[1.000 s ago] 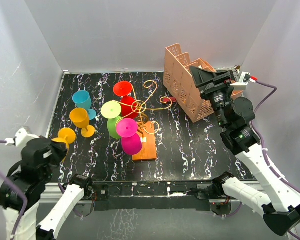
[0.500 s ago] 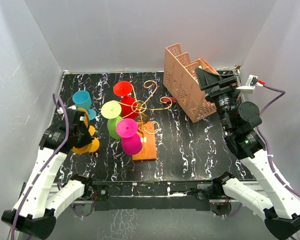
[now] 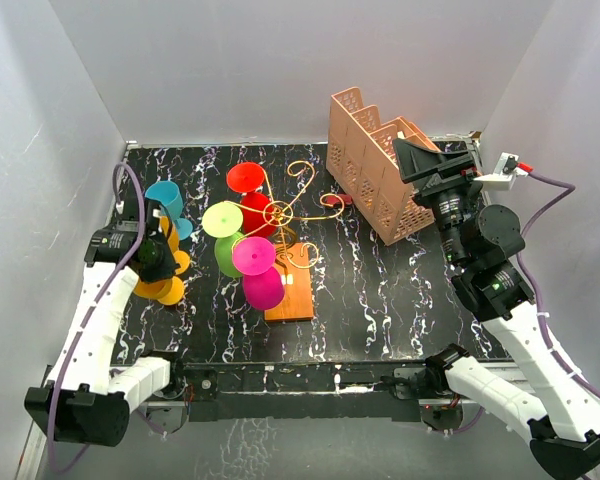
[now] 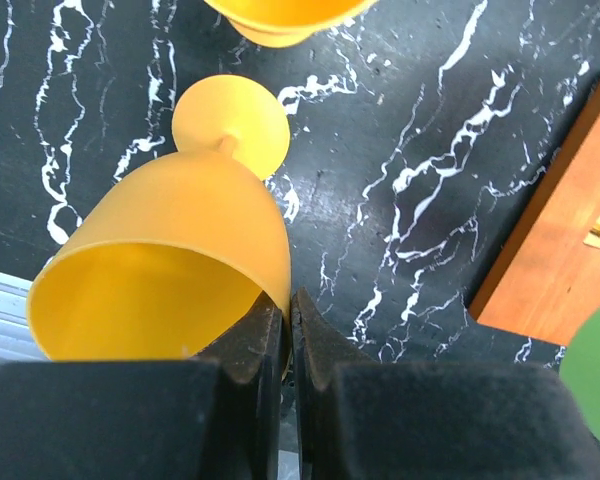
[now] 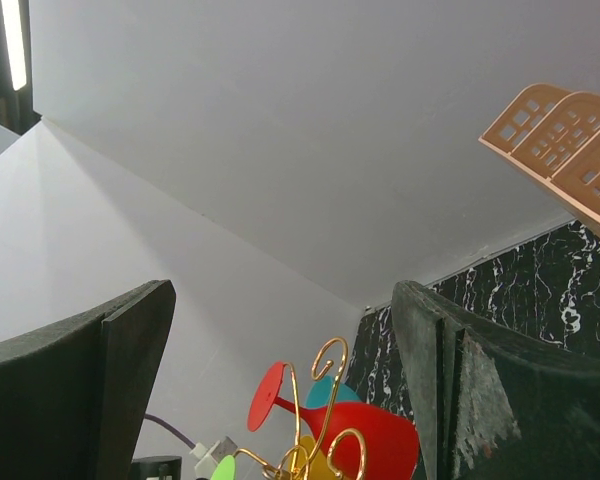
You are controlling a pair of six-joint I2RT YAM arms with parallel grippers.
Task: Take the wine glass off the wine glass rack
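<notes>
— Several glasses (image 3: 253,257) hang on the rack (image 3: 298,205). Why is the right gripper (image 5: 285,300) spread wide, right of it?
— Likely readying a reach. Left of the rack, the left gripper (image 4: 290,330) is pressed together at a yellow glass (image 4: 180,250); whether it grips, unclear.

The left arm (image 3: 92,318) and right arm (image 3: 528,338) were made of smooth white links joined by round black joint housings, each trailing a purple cable (image 3: 552,183). The right arm carried a small green light (image 3: 497,286) and, near the far right corner of the surface (image 3: 380,300), a white plug (image 3: 505,164) with a red tip. The left tool (image 4: 292,345) and right tool (image 5: 282,290) had blocky, matte black fingers (image 4: 250,355).
</notes>
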